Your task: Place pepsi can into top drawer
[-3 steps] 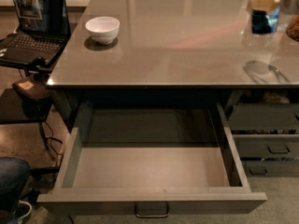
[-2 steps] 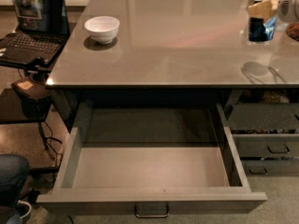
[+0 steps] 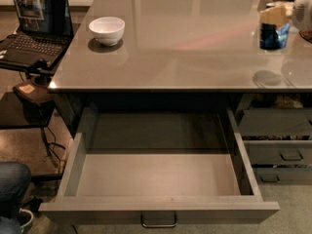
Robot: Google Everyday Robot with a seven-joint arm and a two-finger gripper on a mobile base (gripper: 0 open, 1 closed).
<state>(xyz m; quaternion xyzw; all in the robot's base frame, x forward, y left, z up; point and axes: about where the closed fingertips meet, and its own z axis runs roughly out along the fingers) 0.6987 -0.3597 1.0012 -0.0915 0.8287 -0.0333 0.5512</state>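
The pepsi can (image 3: 271, 36), dark blue, hangs above the grey tabletop at the far right, with its shadow (image 3: 267, 77) on the surface below it. My gripper (image 3: 275, 14) holds the can from the right, its cream fingers (image 3: 271, 14) closed over the can's top; the arm runs off the right edge. The top drawer (image 3: 161, 209) is pulled wide open below the table's front edge. Its inside is empty and its dark loop handle (image 3: 158, 221) sits at the centre front. The can is behind and to the right of the drawer opening.
A white bowl (image 3: 107, 29) stands on the table (image 3: 195, 43) at the left. A laptop (image 3: 35, 23) sits on a side stand at far left. Narrower grey drawers (image 3: 278, 138) are at the right, the upper ones partly open. A person's knee (image 3: 12, 184) is at bottom left.
The gripper and the pepsi can have moved slightly left and toward the table's front edge. The drawer and bowl have not moved.
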